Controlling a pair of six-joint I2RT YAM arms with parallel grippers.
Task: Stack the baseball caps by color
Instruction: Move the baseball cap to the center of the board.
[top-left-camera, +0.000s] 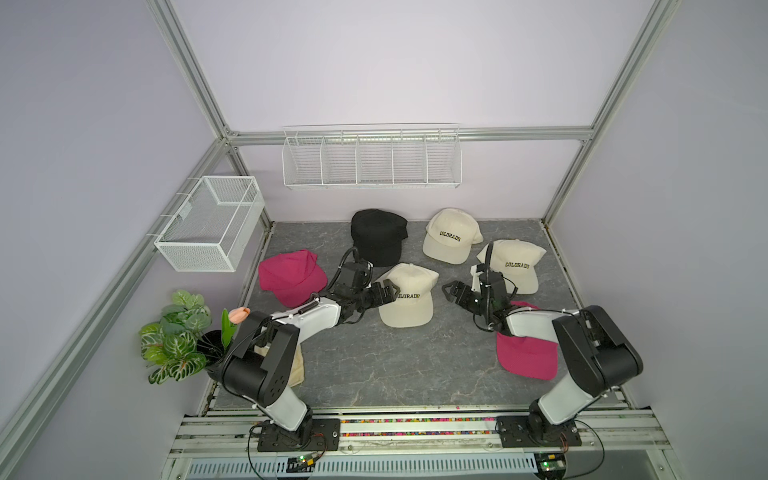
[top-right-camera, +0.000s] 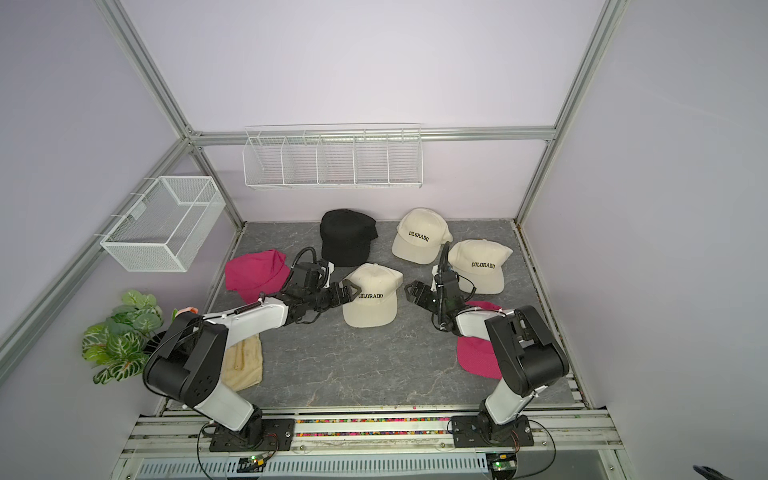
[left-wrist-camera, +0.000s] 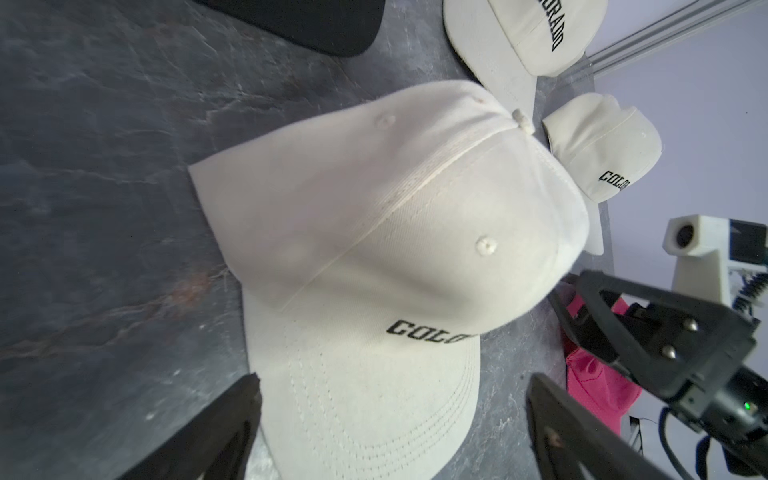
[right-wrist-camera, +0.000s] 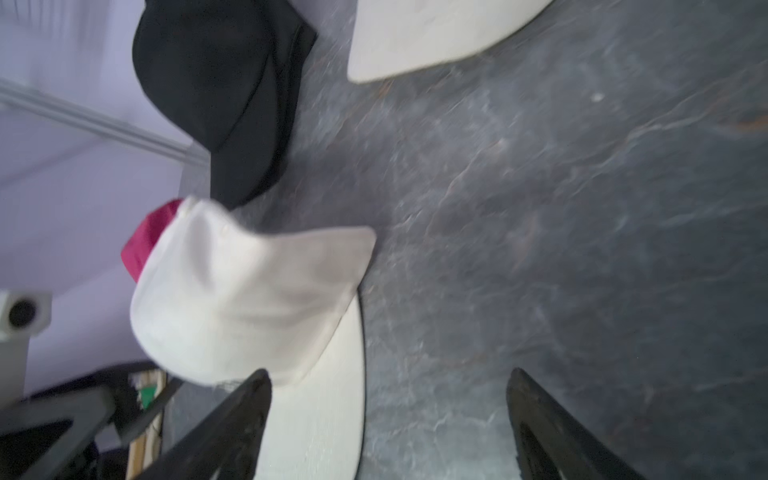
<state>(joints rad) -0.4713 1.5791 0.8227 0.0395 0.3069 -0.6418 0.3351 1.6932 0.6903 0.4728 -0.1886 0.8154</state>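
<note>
Three cream "COLORADO" caps lie on the grey table: one in the middle (top-left-camera: 409, 297), one at the back (top-left-camera: 451, 235), one to the right (top-left-camera: 513, 264). A black cap (top-left-camera: 378, 235) sits at the back; whether others lie under it I cannot tell. One pink cap (top-left-camera: 291, 276) is on the left, another (top-left-camera: 525, 357) lies under my right arm. My left gripper (top-left-camera: 386, 291) is open at the middle cap's left side; its brim (left-wrist-camera: 365, 415) lies between the spread fingers. My right gripper (top-left-camera: 451, 291) is open just right of that cap, holding nothing.
A white mesh basket (top-left-camera: 212, 222) hangs on the left wall and a wire rack (top-left-camera: 372, 160) on the back wall. A potted plant (top-left-camera: 178, 336) and a beige cloth bag (top-right-camera: 245, 361) sit at the front left, by my left arm's base.
</note>
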